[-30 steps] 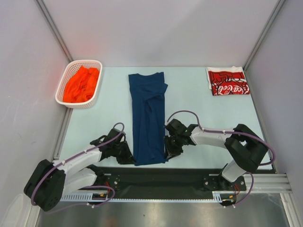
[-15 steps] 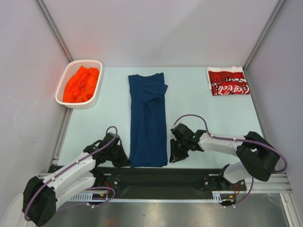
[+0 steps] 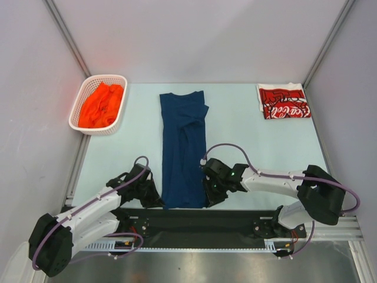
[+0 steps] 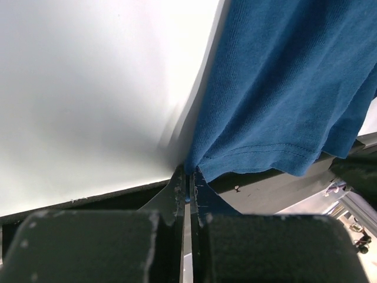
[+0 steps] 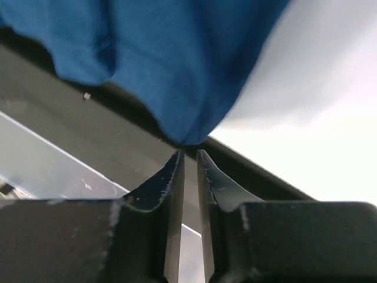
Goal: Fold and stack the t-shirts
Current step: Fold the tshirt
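Navy tee (image 3: 184,147), long narrow strip, left near hem corner pinched

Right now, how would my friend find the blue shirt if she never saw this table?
Find the pale table between grey walls. Down its middle lies a long, narrow navy t-shirt. The orange t-shirt is bunched in a white basket; the red t-shirt is folded small.

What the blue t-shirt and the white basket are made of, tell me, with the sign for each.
The blue t-shirt looks like soft knit cloth, likely cotton jersey, matte: fine knit grain and a stitched hem show. The basket is probably moulded plastic, white and smooth: its walls are an open lattice.
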